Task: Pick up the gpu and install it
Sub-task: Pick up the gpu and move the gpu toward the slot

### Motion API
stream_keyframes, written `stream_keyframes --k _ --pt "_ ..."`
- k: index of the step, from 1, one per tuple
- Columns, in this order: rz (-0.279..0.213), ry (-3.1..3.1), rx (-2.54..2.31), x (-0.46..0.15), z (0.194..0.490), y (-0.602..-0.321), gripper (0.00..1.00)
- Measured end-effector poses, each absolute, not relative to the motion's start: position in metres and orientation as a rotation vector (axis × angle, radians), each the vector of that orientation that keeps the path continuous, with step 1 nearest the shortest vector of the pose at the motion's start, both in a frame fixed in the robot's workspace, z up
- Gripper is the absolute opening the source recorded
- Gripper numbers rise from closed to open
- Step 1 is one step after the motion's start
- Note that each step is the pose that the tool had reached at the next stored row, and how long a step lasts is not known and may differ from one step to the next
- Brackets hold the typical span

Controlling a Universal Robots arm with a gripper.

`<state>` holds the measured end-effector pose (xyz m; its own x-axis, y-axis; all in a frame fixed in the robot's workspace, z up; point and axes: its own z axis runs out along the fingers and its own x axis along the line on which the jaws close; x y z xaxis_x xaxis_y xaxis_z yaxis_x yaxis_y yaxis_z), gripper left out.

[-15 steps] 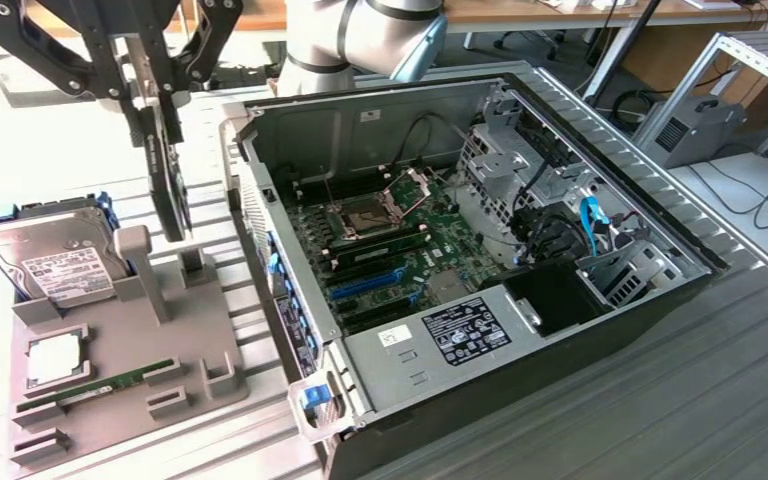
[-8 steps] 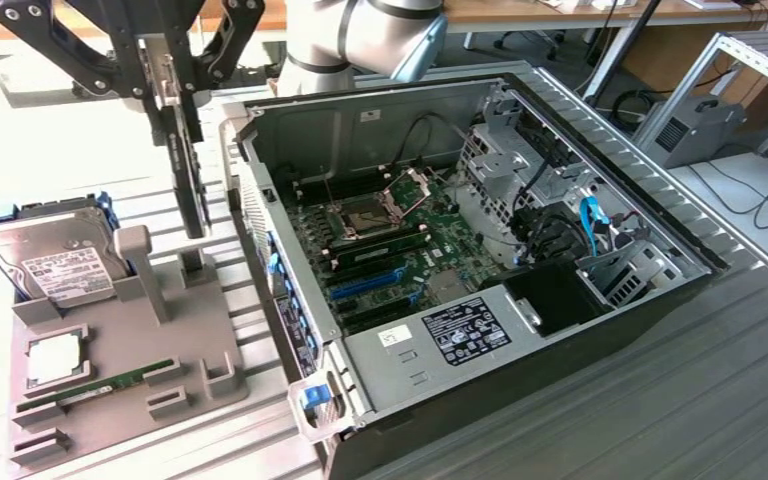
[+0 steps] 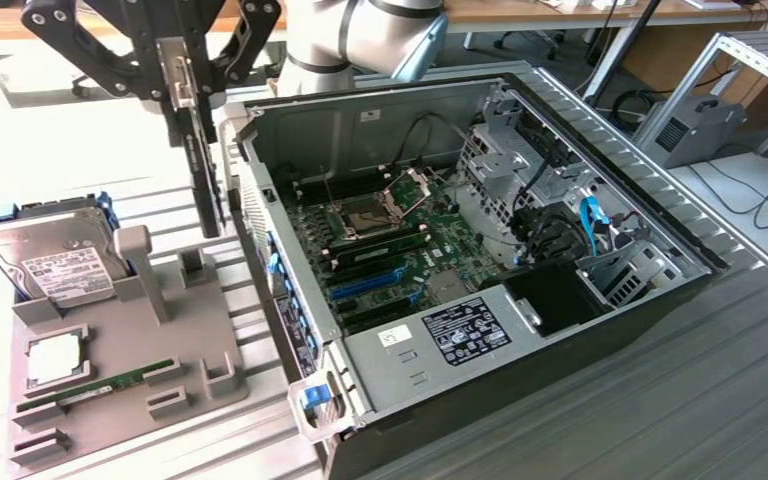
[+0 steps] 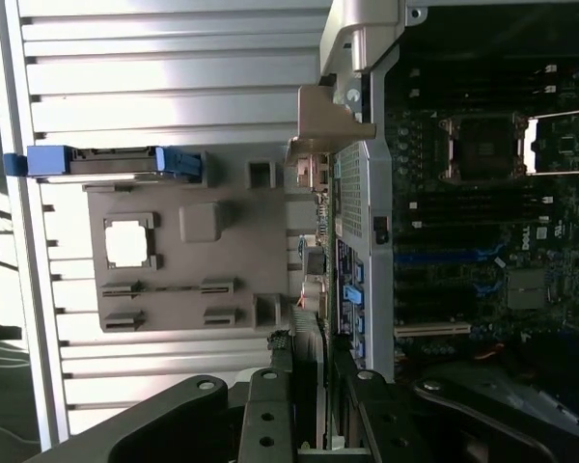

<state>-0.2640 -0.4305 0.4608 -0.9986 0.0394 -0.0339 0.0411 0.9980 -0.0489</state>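
In the upper left of the exterior view, the jaws pinch the gpu (image 3: 207, 175), hanging edge-on just above the grey holder (image 3: 124, 335), beside the open computer case (image 3: 344, 130).

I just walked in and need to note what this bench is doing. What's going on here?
A robot arm's gripper is shut on the gpu, holding the card upright and edge-on in the air. It hangs above the gray parts holder, right beside the open computer case. The card is not yet seated on the motherboard. A hard drive sits at the holder's far end.
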Motion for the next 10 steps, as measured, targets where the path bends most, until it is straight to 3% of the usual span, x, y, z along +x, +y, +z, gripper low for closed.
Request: stream_keyframes --k 10 --pt "-0.077 3.108 0.063 -0.2566 0.4567 -0.4306 0.26"
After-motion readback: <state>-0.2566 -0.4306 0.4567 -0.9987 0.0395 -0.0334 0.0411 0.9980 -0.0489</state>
